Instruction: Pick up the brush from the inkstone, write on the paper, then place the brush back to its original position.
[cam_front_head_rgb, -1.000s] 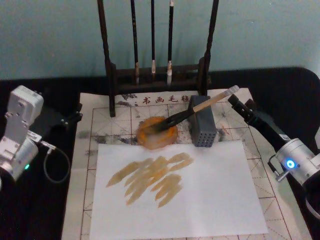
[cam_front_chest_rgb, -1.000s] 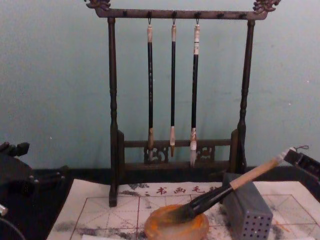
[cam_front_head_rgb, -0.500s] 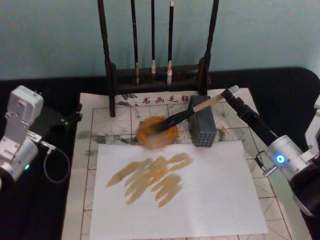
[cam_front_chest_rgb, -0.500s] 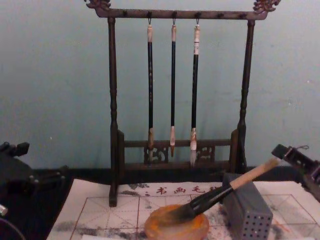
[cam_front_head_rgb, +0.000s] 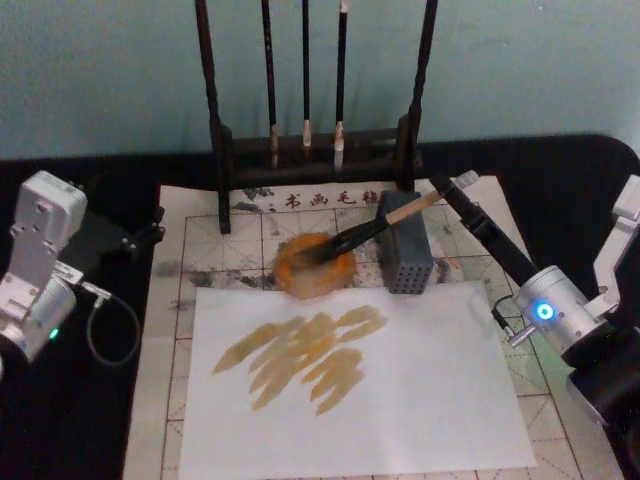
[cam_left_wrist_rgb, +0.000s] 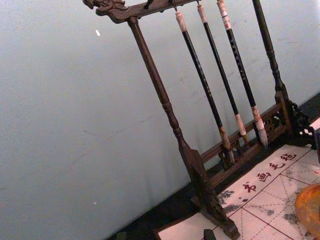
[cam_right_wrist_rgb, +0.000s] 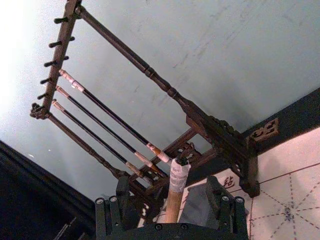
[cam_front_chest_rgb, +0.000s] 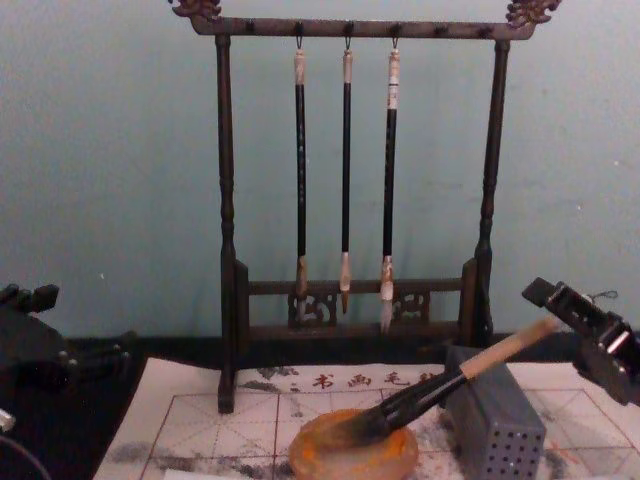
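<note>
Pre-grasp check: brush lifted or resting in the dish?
Resting: brush bristles in the dish, handle leaning on the grey block; the open right gripper straddles its white end.

- The brush (cam_front_head_rgb: 372, 227), centre of the head view: pale bare-wood handle, matt black lower section, soft dark bristles, white wrapping at its end.
- The inkstone (cam_front_head_rgb: 320, 282): orange-brown, smooth, slightly glossy, with a dull grey stain in the middle.
- The paper (cam_front_head_rgb: 165, 340): thin, matt, whitish, smudged grey.
- Sheet, lower centre: white matt paper with yellow-brown strokes.
- Rack (cam_front_chest_rgb: 226, 200): dark turned wood with a faint sheen.
- Perforated block (cam_front_chest_rgb: 495, 430): grey, matt.
- Right gripper (cam_front_head_rgb: 452, 187): matt black.
</note>
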